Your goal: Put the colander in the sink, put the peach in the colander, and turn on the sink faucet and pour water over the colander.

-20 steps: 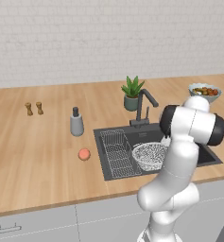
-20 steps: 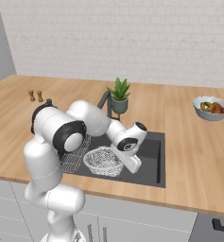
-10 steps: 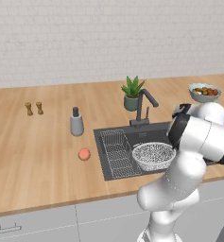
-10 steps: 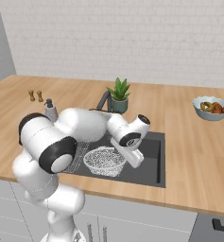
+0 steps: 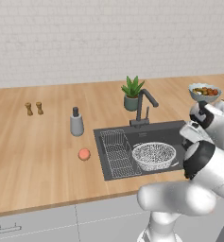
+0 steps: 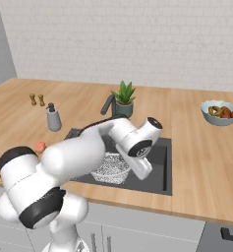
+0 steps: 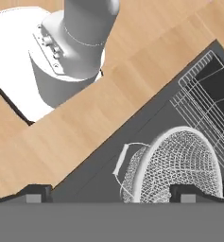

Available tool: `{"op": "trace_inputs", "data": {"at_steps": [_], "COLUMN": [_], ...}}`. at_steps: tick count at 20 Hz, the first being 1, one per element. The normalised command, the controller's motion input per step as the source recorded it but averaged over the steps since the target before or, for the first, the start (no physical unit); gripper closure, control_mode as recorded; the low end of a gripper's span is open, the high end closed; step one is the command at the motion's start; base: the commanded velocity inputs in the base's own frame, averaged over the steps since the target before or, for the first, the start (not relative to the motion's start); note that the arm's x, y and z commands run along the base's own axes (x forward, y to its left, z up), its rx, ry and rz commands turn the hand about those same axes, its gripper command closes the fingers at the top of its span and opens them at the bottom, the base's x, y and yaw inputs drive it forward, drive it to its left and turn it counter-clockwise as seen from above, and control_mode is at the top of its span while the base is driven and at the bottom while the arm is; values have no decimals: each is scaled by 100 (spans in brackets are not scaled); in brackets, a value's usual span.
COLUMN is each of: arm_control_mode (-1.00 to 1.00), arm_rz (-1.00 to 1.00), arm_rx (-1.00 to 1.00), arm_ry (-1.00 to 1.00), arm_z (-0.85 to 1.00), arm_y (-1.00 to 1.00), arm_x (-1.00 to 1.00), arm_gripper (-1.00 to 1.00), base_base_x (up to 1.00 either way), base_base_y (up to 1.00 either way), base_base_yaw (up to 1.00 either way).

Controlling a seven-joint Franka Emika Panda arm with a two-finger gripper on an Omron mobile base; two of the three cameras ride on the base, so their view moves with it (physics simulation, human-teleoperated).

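- Pale brick wall behind a long wooden desk [image 5: 38,142], with white cabinet fronts below its front edge.
- Set into that desk, toward the right: dark grey rectangular sink [image 5: 177,130], with a rectangular wire rack [image 5: 117,152] lying in its left half.
- Resting in the sink, just beside the rack: white-silver round mesh colander [image 5: 154,156], upright, nothing inside.
- Out on the wood, left of the sink and apart from its rim: small round orange-pink peach [image 5: 84,154].
- Behind the sink: tall slim dark grey sink faucet [image 5: 144,106], spout angled over the basin, no stream running.
- Elsewhere on the desk: green potted plant [image 5: 132,93], grey soap dispenser bottle with black pump [image 5: 76,122], two small brown shakers [image 5: 33,108], grey-blue bowl of brown and orange food [image 5: 205,91].
- Claw [image 7: 111,194] released, tips spread wide, holding nothing, poised above the colander's rim.
- Judged stage: colander placed, peach fetch next.
- Risks: round fruit rolling off across the bare wood if pinched off-centre; arm links sweeping close to the faucet or dispenser on the swing left; light colander nudged or tipped on the way past.
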Motion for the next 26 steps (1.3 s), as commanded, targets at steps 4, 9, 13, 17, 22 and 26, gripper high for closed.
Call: {"op": "trace_inputs", "data": {"at_steps": [4,9,13,17,22,26], "arm_control_mode": [-100,-100,-100,-100,-100,-100], "arm_rz": [-35,-47,-31,-17,-7,-7], "arm_rx": [0,0,-13,-21,-23,-24], "arm_ry": [0,0,3,7,8,5], "arm_z": [48,29,11,12,15,20], "arm_y": [21,49,77,88,97,100], "arm_x": [-64,-57,-29,-18,-5,3], "arm_gripper": [-100,-100,-100,-100,-100,-100], "base_base_x": [0,0,0,0,0,0], "base_base_y": [0,0,0,0,0,0], "base_base_yaw": [0,0,0,0,0,0]}}
